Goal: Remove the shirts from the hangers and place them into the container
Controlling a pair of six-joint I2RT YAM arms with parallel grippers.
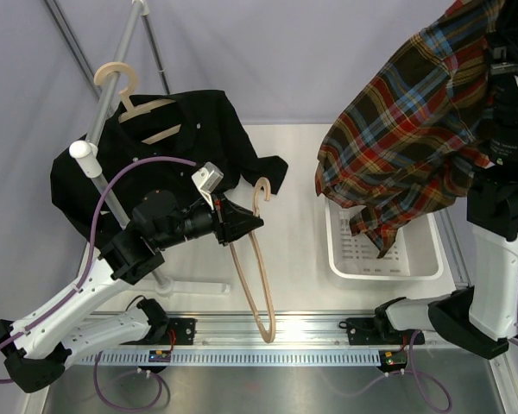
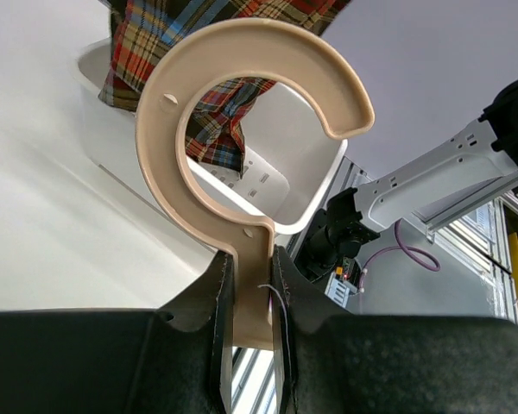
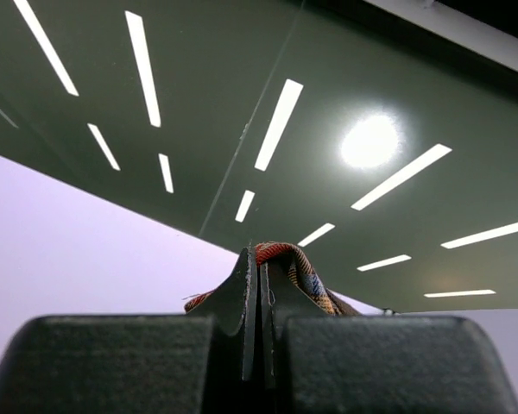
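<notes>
The left gripper [image 1: 242, 222] is clamped on the neck of a bare beige wooden hanger [image 2: 160, 129]. The right gripper [image 3: 257, 289] is pinched on the red plaid flannel shirt [image 1: 406, 129], which hangs below it over the white plastic basket [image 1: 384, 274].

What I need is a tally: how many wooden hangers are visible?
2. One hanger hangs on the rail inside the black shirt; the bare hanger is pinched at its neck by the left gripper. None seems hidden.

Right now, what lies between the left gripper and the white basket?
The bare hanger that the left gripper grips, then only bare table up to the basket. The top view shows this.
</notes>
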